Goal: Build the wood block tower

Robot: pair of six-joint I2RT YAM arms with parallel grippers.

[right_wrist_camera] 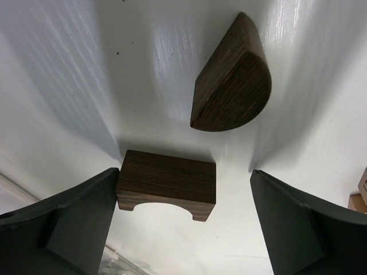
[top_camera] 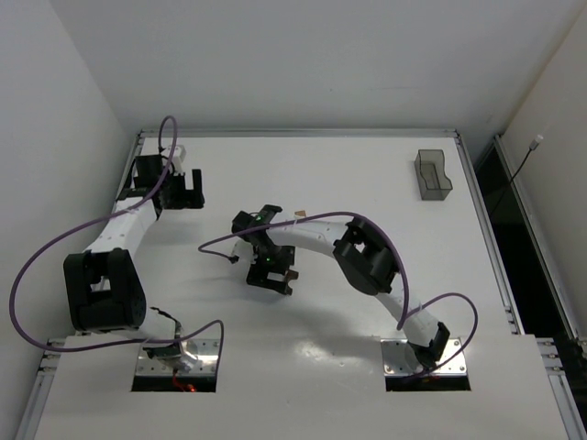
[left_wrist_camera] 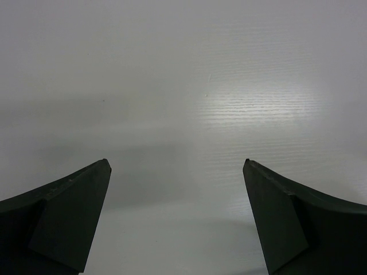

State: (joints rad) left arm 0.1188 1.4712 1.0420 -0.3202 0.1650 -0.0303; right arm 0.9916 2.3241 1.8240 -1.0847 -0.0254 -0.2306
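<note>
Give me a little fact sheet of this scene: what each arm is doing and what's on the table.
Left end effector: open, over the white table, holding nothing
Right end effector: open, straddling the dark arch block, not gripping it
Beyond it: dark half-round block, lying apart from the arch
Far right corner: grey tray

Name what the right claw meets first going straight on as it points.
The right claw would probably meet the dark arch block lying between its open fingers; depth is unclear.
</note>
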